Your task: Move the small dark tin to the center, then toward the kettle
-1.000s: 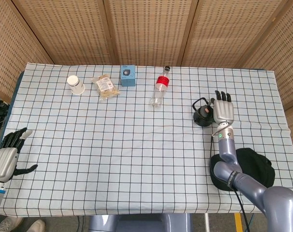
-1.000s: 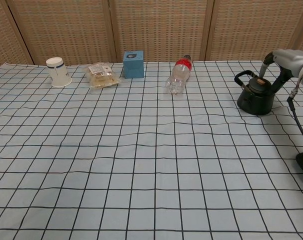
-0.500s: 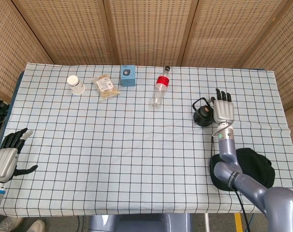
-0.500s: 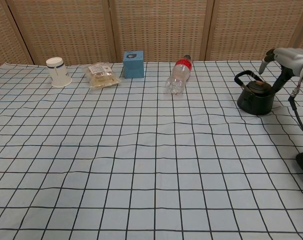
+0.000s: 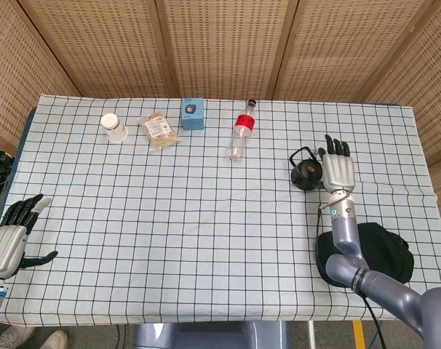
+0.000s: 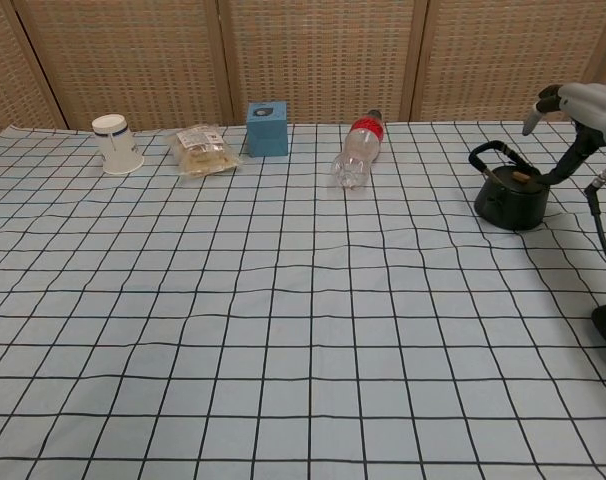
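A small blue square tin (image 5: 193, 114) with a dark round mark stands at the back of the checked table, also seen in the chest view (image 6: 267, 127). The black kettle (image 5: 306, 173) sits at the right, its handle up (image 6: 510, 195). My right hand (image 5: 338, 169) hovers just right of the kettle with its fingers spread and holds nothing; the chest view shows it above the kettle's right side (image 6: 581, 103). My left hand (image 5: 13, 236) is over the table's front left edge, fingers apart and empty, far from the tin.
A clear bottle (image 5: 240, 134) with a red label lies between tin and kettle. A snack packet (image 5: 159, 129) and a white paper cup (image 5: 113, 127) lie left of the tin. A black cloth-like lump (image 5: 380, 251) sits at the front right.
My right hand has lifted and drifted slightly right, away from the kettle's lid. The left hand has barely moved. The tin, kettle and bottle have not moved.
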{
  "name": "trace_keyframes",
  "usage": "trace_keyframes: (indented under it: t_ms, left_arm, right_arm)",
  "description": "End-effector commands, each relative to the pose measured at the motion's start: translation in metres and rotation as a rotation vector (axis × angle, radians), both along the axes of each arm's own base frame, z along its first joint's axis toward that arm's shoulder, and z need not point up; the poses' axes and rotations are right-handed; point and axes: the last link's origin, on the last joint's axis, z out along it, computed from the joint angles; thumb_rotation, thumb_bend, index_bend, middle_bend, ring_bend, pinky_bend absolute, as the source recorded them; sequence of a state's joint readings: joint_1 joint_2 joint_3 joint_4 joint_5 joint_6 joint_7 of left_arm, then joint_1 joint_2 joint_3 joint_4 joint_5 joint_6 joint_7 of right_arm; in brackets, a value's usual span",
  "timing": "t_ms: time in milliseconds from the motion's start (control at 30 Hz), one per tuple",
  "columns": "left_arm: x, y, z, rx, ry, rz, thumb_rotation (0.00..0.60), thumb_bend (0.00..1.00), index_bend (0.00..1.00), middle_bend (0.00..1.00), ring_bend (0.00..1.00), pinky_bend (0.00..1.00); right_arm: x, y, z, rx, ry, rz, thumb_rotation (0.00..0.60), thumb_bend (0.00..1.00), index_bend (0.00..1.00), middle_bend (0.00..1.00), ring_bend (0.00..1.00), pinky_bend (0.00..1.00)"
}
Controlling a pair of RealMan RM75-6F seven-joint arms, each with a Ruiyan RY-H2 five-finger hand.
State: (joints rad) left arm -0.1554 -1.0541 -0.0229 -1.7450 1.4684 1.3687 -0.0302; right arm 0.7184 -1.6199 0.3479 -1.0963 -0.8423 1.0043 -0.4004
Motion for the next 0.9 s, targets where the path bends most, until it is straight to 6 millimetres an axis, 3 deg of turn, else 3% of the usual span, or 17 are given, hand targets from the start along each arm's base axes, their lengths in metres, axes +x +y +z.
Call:
trace_keyframes:
  t_ms: [33,200,367,633,900]
  left_arm:
    - [0.001,-0.003,0.002,0.002,-0.007,-0.004,0.600,0.13,0.00,0.00,0.00,0.00]
    - [0.002,-0.006,0.006,0.006,-0.016,-0.014,0.600,0.13,0.00,0.00,0.00,0.00]
    - [0.001,-0.008,0.009,0.011,-0.012,-0.016,0.600,0.13,0.00,0.00,0.00,0.00]
    - [-0.002,-0.008,0.007,0.028,0.022,-0.006,0.600,0.13,0.00,0.00,0.00,0.00]
    - [-0.006,-0.015,0.002,0.059,0.047,-0.014,0.600,0.11,0.00,0.00,0.00,0.00]
  right_arm:
    - [-0.002,0.013,0.009,-0.010,0.028,-0.004,0.600,0.38,0.32,0.05,0.00,0.00]
    - [0.000,0.028,0.007,0.008,0.033,-0.005,0.600,0.44,0.32,0.05,0.00,0.00]
    - [0.004,0.041,0.003,0.027,0.032,0.013,0.600,0.43,0.32,0.04,0.00,0.00]
    - [0.004,0.099,0.020,0.013,0.035,0.165,0.600,0.32,0.25,0.00,0.00,0.00]
    - [-0.028,0.173,0.052,0.006,0.016,0.234,0.600,0.17,0.08,0.00,0.00,0.00]
